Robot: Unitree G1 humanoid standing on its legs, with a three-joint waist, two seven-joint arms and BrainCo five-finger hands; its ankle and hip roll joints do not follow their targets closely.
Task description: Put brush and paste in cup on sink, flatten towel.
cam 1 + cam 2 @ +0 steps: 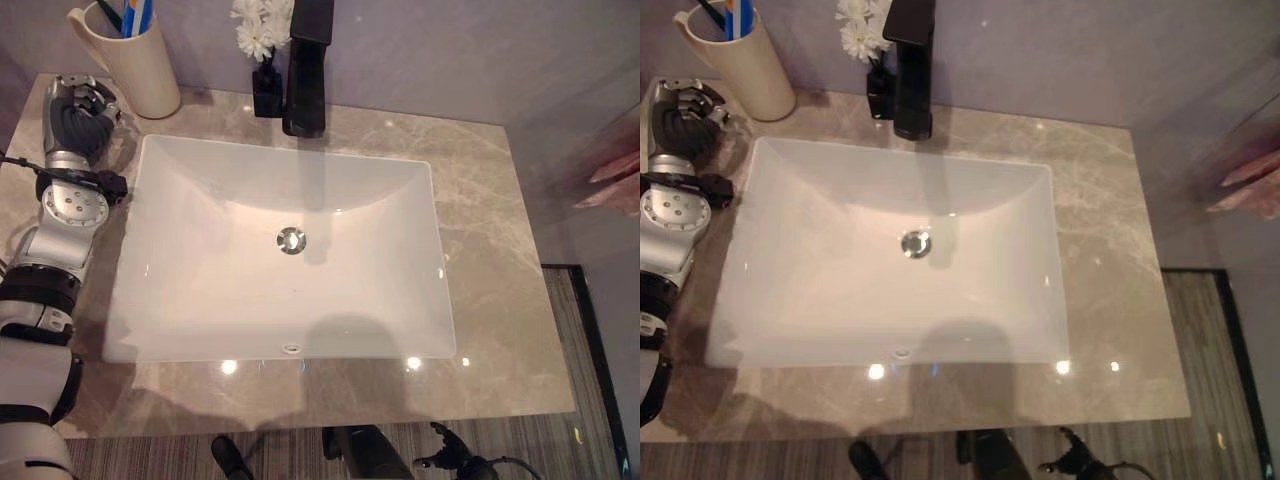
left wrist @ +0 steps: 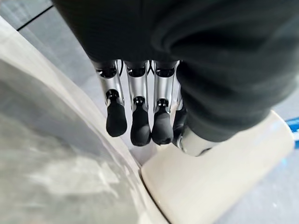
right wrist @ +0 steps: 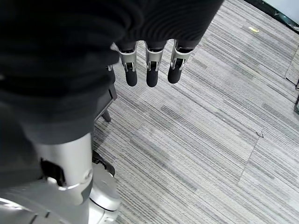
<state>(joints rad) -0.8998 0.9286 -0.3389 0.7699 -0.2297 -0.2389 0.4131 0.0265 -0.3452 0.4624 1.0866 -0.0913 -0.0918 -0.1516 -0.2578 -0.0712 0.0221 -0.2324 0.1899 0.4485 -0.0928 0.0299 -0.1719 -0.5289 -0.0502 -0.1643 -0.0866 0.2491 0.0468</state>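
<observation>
A cream cup [image 1: 140, 65] with a handle stands at the counter's back left corner. A dark brush handle and blue items [image 1: 137, 15] stick out of its top. My left hand [image 1: 80, 115] rests on the counter just left of the cup. Its fingers [image 2: 140, 123] are curled nearly shut and hold nothing, close to the cup's wall [image 2: 224, 177]. My right hand [image 1: 450, 462] hangs low below the counter's front edge, with its fingers [image 3: 150, 70] straight over the carpet.
A white rectangular sink [image 1: 200, 300] with a metal drain [image 1: 291, 240] takes up the middle of the marble counter [image 1: 480, 200]. Behind it stand a black faucet [image 1: 307, 70] and white flowers [image 1: 262, 35] in a small black vase. A pink shape [image 1: 612, 180] shows at the right edge.
</observation>
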